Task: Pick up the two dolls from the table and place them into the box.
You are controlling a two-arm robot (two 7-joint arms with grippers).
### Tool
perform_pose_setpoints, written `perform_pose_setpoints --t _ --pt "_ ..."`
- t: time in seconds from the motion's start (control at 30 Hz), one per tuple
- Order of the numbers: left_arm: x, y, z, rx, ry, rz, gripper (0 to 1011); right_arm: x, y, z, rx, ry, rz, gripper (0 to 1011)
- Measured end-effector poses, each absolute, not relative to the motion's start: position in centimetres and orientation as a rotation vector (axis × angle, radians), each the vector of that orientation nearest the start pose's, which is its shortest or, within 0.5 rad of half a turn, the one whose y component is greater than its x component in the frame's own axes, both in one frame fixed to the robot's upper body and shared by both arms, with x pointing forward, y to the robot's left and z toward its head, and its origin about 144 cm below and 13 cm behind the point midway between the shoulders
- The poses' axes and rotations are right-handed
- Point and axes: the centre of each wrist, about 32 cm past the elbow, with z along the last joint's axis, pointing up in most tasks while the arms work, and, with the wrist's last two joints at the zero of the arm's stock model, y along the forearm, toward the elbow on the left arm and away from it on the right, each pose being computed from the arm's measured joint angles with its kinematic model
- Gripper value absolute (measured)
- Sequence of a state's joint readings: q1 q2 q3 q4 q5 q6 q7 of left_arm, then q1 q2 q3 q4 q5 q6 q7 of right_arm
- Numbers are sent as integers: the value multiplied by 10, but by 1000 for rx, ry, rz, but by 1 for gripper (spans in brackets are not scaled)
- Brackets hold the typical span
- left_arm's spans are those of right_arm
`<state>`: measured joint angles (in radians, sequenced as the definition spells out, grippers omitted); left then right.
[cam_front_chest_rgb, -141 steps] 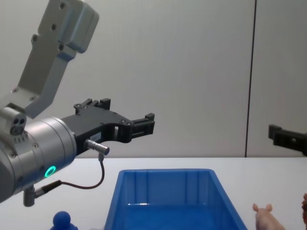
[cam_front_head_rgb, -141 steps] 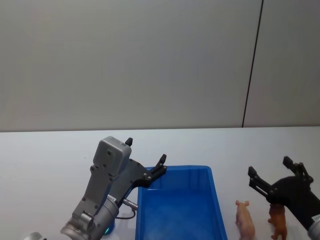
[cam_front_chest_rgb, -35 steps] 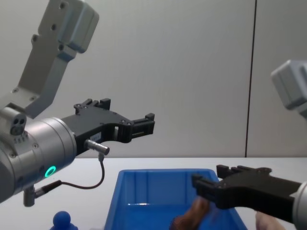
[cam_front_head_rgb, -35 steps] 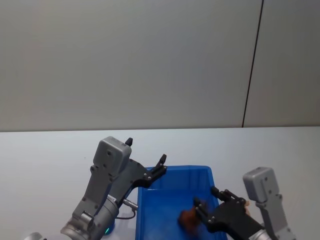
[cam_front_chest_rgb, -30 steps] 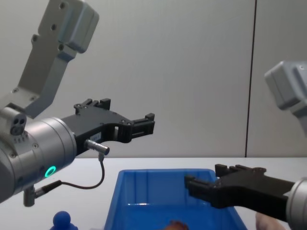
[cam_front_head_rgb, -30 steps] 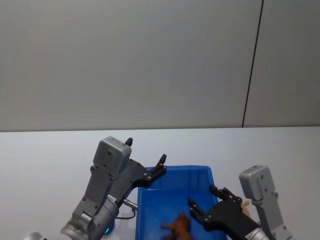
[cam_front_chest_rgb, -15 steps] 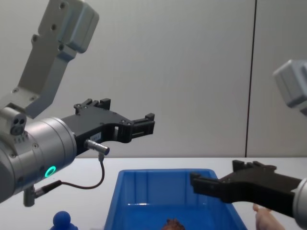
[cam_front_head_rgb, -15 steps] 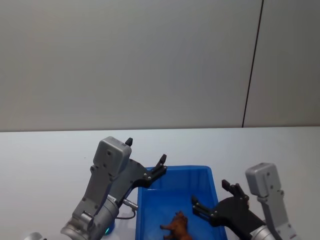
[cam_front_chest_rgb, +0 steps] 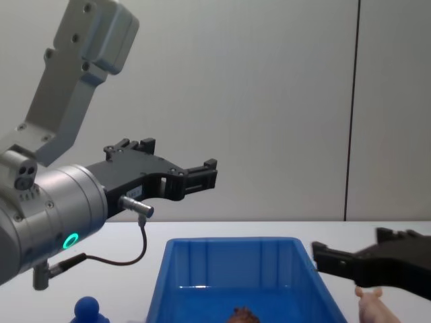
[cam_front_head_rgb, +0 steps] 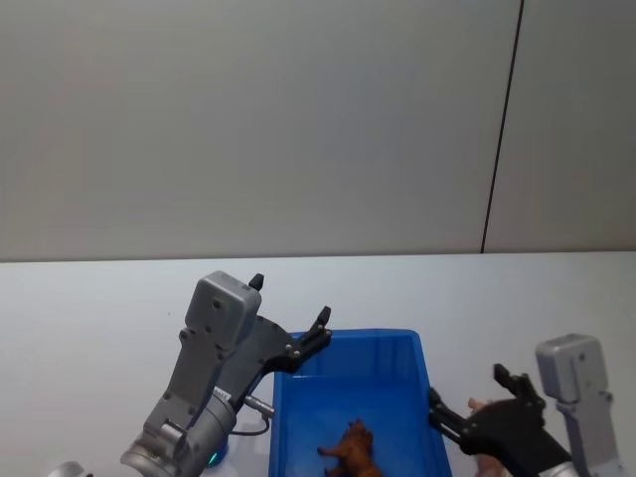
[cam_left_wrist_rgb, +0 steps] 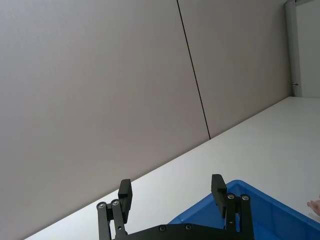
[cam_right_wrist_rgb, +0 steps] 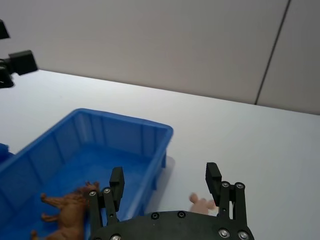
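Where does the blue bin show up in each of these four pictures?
Head view: blue bin, bottom centre.
Chest view: bottom centre, seen side-on.
Left wrist view: a corner beyond the left gripper.
Right wrist view: beside the right gripper.
Shared landmark: the dark wall seam.

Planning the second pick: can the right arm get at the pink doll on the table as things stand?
Probably yes. The right pincer is open and close above the pink doll, which lies on bare table beside the box; nothing sits between them.
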<state>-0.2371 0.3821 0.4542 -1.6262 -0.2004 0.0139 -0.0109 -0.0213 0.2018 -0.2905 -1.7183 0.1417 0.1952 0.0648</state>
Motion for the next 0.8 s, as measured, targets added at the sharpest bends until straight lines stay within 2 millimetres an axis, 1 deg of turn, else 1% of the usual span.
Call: perform_pose_setpoints --t 0.4,0.8 --pt "492 198 1204 61 -268 1124 1001 421 -198 1157 -210 66 -1303 1003" --pt "492 198 1204 61 -268 1124 1001 422 -197 1139 -275 78 -1320 1003"
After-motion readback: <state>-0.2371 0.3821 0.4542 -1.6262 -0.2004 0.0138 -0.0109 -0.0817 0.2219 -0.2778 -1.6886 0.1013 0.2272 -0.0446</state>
